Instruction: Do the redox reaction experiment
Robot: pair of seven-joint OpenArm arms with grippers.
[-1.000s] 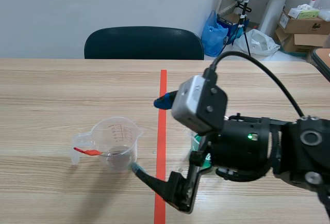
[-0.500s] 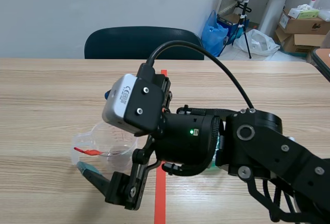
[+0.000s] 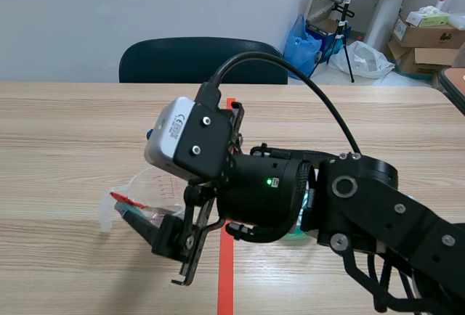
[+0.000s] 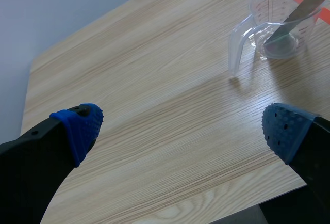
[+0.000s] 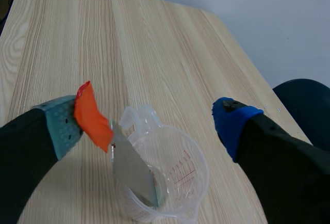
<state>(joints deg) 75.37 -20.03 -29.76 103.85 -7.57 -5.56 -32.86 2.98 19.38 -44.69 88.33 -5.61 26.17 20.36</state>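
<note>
One clear cup (image 5: pixel 198 175) holds a seemingly metal strip (image 5: pixel 133 171).

At the frame's lower left a measuring cup (image 3: pixel 145 188) stands on the table (image 3: pixel 65 133), with a spatula (image 3: pixel 125 199) leaning in it. The right gripper (image 3: pixel 138 173) straddles the spatula's orange end, one finger on each side. A chair (image 3: pixel 196 61) sits behind the table, upper centre.

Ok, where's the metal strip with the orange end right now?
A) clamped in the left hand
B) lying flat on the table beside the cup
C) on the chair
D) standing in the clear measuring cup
D: the right wrist view shows the metal strip standing tilted with its lower end inside the clear measuring cup, its orange end up against one finger of the open right hand.
</note>
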